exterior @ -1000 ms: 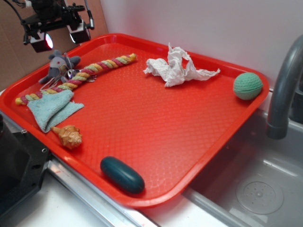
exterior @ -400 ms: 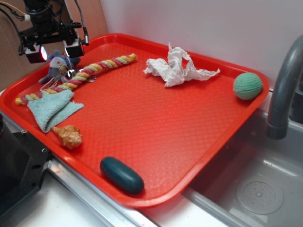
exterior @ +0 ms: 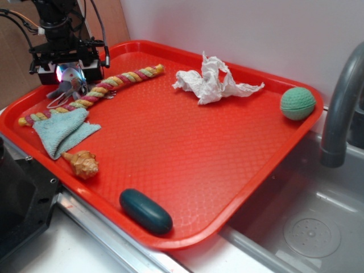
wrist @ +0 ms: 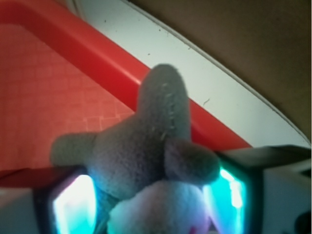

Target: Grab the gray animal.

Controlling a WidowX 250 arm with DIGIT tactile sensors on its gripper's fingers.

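Observation:
The gray animal (exterior: 69, 86) lies at the far left corner of the red tray (exterior: 187, 148), beside the braided rope (exterior: 122, 78); its key ring shows at its lower left. My gripper (exterior: 69, 73) is lowered over it, open, with a finger on each side. In the wrist view the plush toy (wrist: 146, 146) fills the space between the two glowing pads (wrist: 73, 204); its pale snout is at the bottom and one limb points up toward the tray rim (wrist: 97, 58). The gripper (wrist: 151, 204) straddles it, and I see no squeeze on the plush.
A light-blue cloth (exterior: 60, 129), a shell (exterior: 82, 164) and a dark teal oval object (exterior: 146, 211) lie along the tray's front left. Crumpled white paper (exterior: 213, 82) and a green ball (exterior: 297, 103) lie at the back. A sink (exterior: 307, 227) with a faucet (exterior: 341, 102) is on the right.
My gripper has come down from above the tray corner and now stands around the gray animal. The toy and the other objects have not moved.

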